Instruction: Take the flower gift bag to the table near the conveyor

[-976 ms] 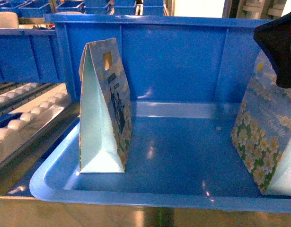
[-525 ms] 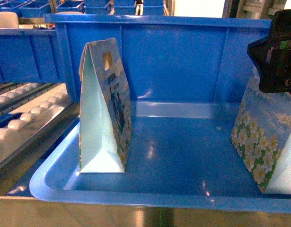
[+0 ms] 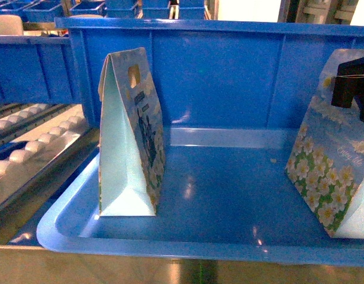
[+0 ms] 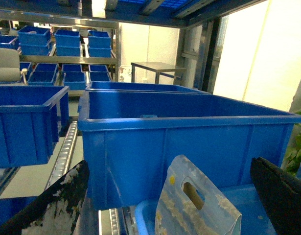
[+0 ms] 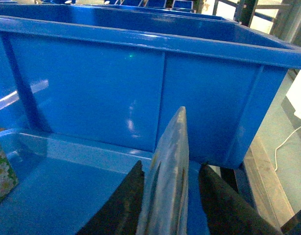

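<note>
The flower gift bag (image 3: 328, 180), pale blue with white daisies, stands at the right end of a shiny blue tray (image 3: 170, 242). My right gripper (image 3: 351, 89) sits over its top edge. In the right wrist view that gripper (image 5: 171, 166) is open. Its dark fingers (image 5: 128, 196) straddle the bag's folded top (image 5: 167, 176): the left one touches it and a narrow gap shows on the right. A second gift bag (image 3: 131, 136) with a handle hole stands upright at the tray's left. My left gripper (image 4: 170, 196) is wide open, raised higher than that bag's top. A small steel table is in view beyond the blue bins.
A large blue bin (image 3: 229, 71) stands right behind the tray. The conveyor's white rollers (image 3: 28, 154) run along the left, with more blue bins (image 4: 28, 122) on it and on shelves behind. A steel edge (image 3: 170, 272) lies in front of the tray.
My right gripper has come down from the upper right corner onto the top of the flower gift bag. The bag's top has shifted slightly left. The left bag has not moved.
</note>
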Robot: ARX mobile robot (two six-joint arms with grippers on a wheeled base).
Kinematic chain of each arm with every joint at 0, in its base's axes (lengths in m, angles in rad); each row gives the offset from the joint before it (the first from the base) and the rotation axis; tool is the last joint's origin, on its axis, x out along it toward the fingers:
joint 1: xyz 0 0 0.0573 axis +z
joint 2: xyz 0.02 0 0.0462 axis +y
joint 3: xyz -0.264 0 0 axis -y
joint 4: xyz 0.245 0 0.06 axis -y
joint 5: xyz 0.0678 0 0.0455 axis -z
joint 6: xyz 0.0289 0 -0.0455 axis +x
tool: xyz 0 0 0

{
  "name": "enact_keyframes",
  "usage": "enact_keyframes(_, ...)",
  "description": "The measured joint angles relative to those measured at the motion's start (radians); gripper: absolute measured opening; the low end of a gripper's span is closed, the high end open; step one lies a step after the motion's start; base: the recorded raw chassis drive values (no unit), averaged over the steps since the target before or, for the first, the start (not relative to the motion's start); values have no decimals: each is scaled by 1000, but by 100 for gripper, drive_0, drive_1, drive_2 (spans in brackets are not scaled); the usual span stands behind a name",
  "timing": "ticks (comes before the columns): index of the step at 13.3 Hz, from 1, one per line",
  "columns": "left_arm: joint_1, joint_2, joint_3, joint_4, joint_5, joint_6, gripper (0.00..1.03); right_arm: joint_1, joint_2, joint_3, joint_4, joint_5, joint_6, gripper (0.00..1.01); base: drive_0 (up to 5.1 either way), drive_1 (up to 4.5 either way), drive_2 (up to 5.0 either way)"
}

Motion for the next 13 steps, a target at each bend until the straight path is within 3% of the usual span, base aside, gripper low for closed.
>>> enact_keyframes(3,0,0,0,0,0,0,98,7,-20,-19,-1,0,0,3,0,0,0)
enact_keyframes(6,0,0,0,0,0,0,98,5,-99,-61,18,-5,-10,3,0,0,0)
enact_keyframes(7,0,0,0,0,0,0,98,-16,-216,-89,41,-5,-51,3,0,0,0)
enact_keyframes(8,0,0,0,0,0,0,98,-76,-357,-98,11,-11,-92,3,0,0,0)
enact_keyframes(11,0,0,0,0,0,0,98,-214,-624,-204,-80,-122,-109,3,0,0,0)
enact_keyframes(13,0,0,0,0,0,0,98,-227,-637,-222,-82,-124,-106,3,0,0,0)
